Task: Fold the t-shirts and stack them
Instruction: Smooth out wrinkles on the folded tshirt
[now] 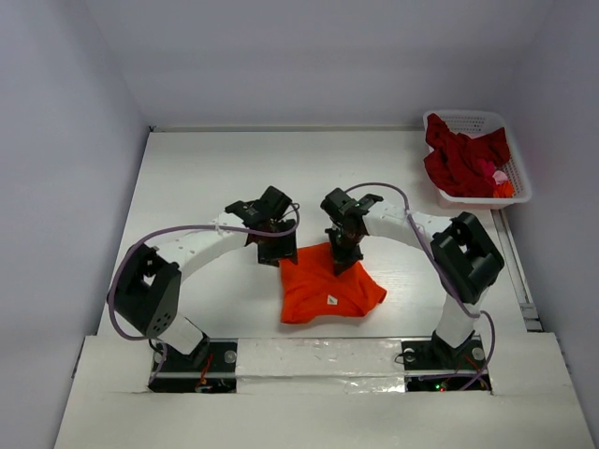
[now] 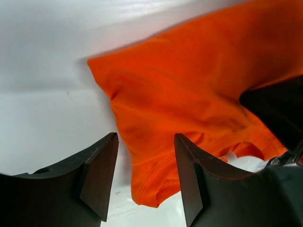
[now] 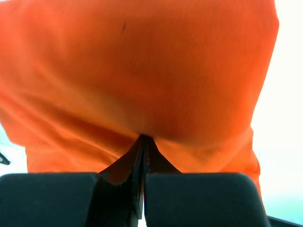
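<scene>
The orange t-shirt (image 1: 323,292) lies crumpled on the white table between the two arms, its small white label (image 1: 330,300) facing up. My right gripper (image 1: 343,259) is near the shirt's middle. In the right wrist view it (image 3: 143,138) is shut on a fold of the orange fabric (image 3: 142,71), which fills the frame. My left gripper (image 1: 278,253) is at the shirt's far left corner. In the left wrist view it (image 2: 146,142) is open, with the shirt's hem (image 2: 151,184) showing between the two fingers. The dark red t-shirts (image 1: 460,157) are piled in the basket.
The white lattice basket (image 1: 465,117) stands at the far right of the table, with a bit of pink and orange among the red fabric. The table's (image 1: 215,178) right edge has a rail (image 1: 517,271). Grey walls close in the left, back and right.
</scene>
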Robot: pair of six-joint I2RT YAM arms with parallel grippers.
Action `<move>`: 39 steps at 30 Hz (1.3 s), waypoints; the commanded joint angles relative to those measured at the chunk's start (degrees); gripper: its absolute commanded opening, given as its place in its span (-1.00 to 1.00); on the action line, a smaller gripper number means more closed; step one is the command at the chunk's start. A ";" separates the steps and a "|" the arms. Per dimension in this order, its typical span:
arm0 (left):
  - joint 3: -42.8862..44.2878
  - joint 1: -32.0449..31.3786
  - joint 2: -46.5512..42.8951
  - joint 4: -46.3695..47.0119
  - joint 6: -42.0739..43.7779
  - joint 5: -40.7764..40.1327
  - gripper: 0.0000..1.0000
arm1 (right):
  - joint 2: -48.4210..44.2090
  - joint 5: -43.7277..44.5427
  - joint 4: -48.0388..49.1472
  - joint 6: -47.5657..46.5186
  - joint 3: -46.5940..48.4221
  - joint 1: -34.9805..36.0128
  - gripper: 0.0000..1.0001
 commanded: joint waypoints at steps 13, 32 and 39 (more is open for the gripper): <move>-3.27 -1.40 7.82 4.05 1.34 4.65 -0.06 | 4.84 -4.50 4.11 -0.43 5.62 -1.27 -1.00; 7.87 7.39 19.52 5.38 4.05 5.45 -0.10 | 7.83 -8.37 5.34 -2.36 6.14 -6.54 -1.00; 13.41 12.48 21.72 2.48 6.96 4.48 -0.10 | 11.08 -10.39 4.64 -3.59 9.92 -8.30 -1.00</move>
